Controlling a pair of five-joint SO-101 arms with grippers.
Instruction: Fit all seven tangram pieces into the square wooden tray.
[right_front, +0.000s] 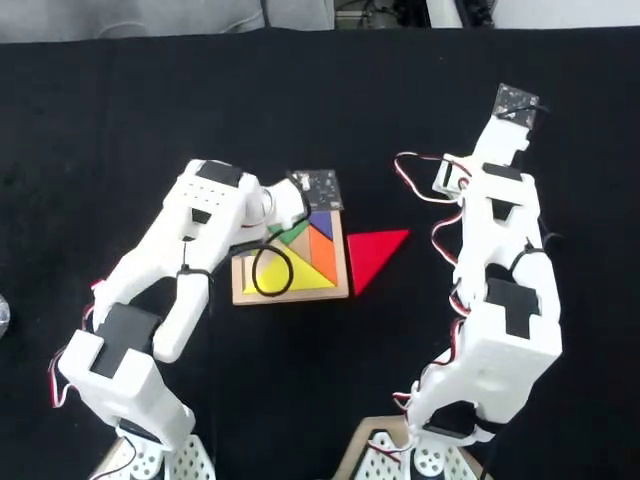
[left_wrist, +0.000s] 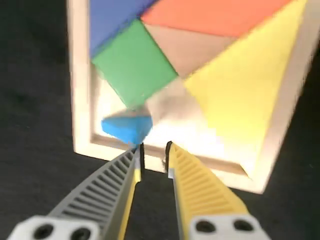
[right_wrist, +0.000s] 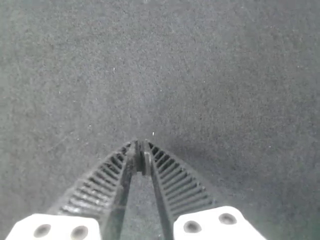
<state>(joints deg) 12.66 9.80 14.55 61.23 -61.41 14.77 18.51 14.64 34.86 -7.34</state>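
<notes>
— Fingers (left_wrist: 187, 172) of the left gripper (left_wrist: 154, 149) are narrow, with only a thin gap, and they hold nothing. Why do they hang just at the rim of the tray (left_wrist: 79, 90)?
— I think it is for the small blue triangle (left_wrist: 126, 127). It lies inside the tray, near that rim, and touches the corner of the green square (left_wrist: 132, 62), but it seems not seated flat. Narrow fingers can push it better than wide ones.
— And the red triangle (right_front: 372, 255)?
— It lies on the bench (right_front: 120, 100) outside the tray, just beside the side that faces the right arm. Bare floor shows inside the tray beside the yellow triangle (left_wrist: 245, 85), so perhaps room is kept for it.
— The right gripper (right_wrist: 140, 150)?
— Well apart from the tray, fingers pressed together, empty. It waits, I suppose.
</notes>
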